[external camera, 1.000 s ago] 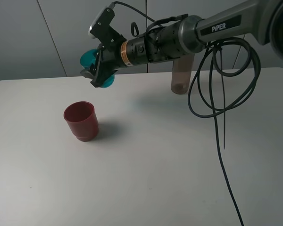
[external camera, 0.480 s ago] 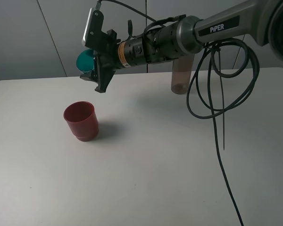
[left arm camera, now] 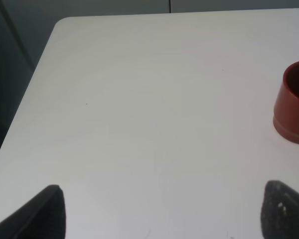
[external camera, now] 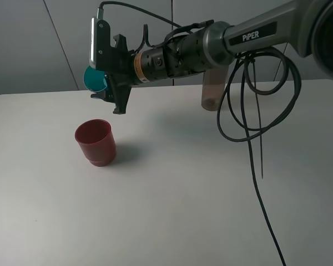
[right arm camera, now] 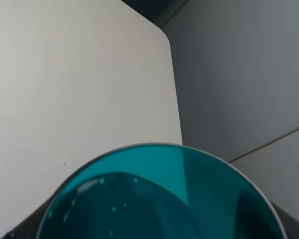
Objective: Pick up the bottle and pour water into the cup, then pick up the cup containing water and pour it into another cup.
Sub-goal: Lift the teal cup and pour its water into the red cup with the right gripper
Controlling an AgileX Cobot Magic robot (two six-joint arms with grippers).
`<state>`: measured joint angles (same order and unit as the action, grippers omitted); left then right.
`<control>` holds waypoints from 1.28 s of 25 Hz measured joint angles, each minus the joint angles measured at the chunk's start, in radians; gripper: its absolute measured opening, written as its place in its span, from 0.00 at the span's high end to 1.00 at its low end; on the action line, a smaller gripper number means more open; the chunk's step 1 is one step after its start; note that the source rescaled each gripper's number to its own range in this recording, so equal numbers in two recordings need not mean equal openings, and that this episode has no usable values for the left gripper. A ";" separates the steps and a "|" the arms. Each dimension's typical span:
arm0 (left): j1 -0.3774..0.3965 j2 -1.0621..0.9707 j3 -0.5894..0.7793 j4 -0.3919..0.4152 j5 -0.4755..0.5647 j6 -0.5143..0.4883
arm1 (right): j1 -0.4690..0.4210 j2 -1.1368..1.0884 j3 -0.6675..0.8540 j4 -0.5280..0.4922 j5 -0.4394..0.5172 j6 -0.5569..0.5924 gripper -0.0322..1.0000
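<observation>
My right gripper [external camera: 107, 84] reaches across to the left side of the table and is shut on the cup [external camera: 92, 78], a translucent teal tumbler held in the air, tipped onto its side. In the right wrist view the cup [right arm camera: 159, 199] fills the lower part, with droplets inside it. Below it on the table stands another cup [external camera: 95, 141], dark red and upright; it also shows as another cup [left arm camera: 294, 102] in the left wrist view. The bottle [external camera: 213, 91] stands at the back, partly hidden by the right arm. My left gripper [left arm camera: 167, 214] is open over bare table.
Black cables [external camera: 250, 119] hang in loops from the right arm down over the right half of the white table [external camera: 172, 210]. The table's rounded far-left corner [left arm camera: 65, 22] lies ahead of the left gripper. A grey wall stands behind.
The right wrist has rolled and shifted slightly left. The teal cup has moved slightly left and down, more tipped.
</observation>
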<state>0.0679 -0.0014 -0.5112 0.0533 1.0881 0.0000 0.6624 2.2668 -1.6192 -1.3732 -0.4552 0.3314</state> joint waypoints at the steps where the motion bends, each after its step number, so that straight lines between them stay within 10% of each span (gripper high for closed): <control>1: 0.000 0.000 0.000 0.000 0.000 0.000 | 0.002 0.000 0.000 0.000 0.000 -0.023 0.88; 32: 0.000 0.000 0.000 0.000 0.000 0.000 | 0.042 0.000 0.000 0.041 -0.036 -0.561 0.88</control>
<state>0.0679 -0.0014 -0.5112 0.0533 1.0881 0.0000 0.7042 2.2668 -1.6192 -1.3323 -0.4910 -0.2300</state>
